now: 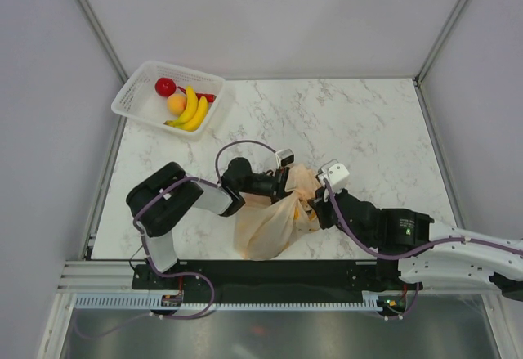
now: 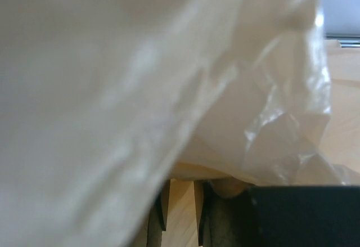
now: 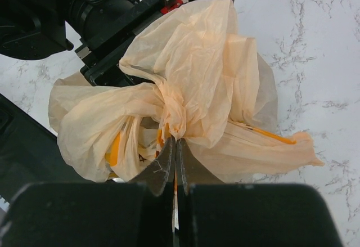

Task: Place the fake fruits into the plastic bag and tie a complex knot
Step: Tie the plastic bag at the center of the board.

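My right gripper (image 3: 175, 146) is closed, its two fingers pressed together on a thin fold of the bag (image 1: 268, 222) just under the knot (image 3: 170, 107). The knot is a tight twisted bunch of peach plastic, with crumpled plastic flaring out on both sides of it and one flat end running off to the right over the marble table (image 1: 368, 130).

My left gripper (image 1: 283, 181) sits against the far side of the bag, facing the right one with the bag between them. Its wrist camera is almost wholly covered by pale, blurred plastic. Only dark shapes show at the bottom edge, with a narrow gap between them: that gripper is slightly apart.

The bag lies at the near edge of the table, between my two arms, its body sagging toward my bases. Yellow-orange patches show through the plastic. I cannot tell if they are prints or fruit.

Well apart from the bag, in the far left corner, stands a white lattice basket (image 1: 137, 101). In it lie a red apple (image 1: 165, 87), a peach (image 1: 176, 103), bananas (image 1: 193, 109) and a red chili (image 1: 206, 96).
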You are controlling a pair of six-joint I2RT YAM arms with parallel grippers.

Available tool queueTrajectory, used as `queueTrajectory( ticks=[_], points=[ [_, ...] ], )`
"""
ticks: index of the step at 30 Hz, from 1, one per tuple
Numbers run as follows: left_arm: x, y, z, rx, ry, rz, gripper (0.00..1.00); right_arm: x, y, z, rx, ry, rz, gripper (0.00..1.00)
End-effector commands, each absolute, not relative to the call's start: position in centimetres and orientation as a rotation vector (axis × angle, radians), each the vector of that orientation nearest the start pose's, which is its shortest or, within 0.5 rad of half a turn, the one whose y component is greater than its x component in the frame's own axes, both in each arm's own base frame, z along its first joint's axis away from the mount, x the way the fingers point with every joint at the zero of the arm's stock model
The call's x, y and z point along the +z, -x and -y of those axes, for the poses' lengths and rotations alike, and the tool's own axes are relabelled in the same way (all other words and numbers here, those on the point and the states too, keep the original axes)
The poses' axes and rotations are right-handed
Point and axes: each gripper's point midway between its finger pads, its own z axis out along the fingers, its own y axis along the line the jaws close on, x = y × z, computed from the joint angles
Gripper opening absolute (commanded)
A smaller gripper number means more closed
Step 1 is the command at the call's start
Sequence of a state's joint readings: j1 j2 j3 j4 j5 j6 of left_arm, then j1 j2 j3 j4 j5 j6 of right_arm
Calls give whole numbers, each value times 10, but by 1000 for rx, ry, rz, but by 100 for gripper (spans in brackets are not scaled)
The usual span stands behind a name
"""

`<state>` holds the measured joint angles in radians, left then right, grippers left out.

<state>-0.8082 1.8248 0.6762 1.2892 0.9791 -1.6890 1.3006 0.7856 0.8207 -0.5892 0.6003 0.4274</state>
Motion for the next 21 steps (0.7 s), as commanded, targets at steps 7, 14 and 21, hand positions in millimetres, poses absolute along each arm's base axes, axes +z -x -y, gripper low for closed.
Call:
queueTrajectory(
  ticks=[7,14,21],
  points=[
    [250,-120,387,-2571,-510,-1877,35,210,-150,-214,445,494,-1974,0],
    [254,-119,391,-2590,-500,-1860,38,206,-151,-219,453,493,-1971,0],
    [252,-120,392,-2593,-489,-1870,15,216,-151,-217,467,485,-1959,0]
  ],
)
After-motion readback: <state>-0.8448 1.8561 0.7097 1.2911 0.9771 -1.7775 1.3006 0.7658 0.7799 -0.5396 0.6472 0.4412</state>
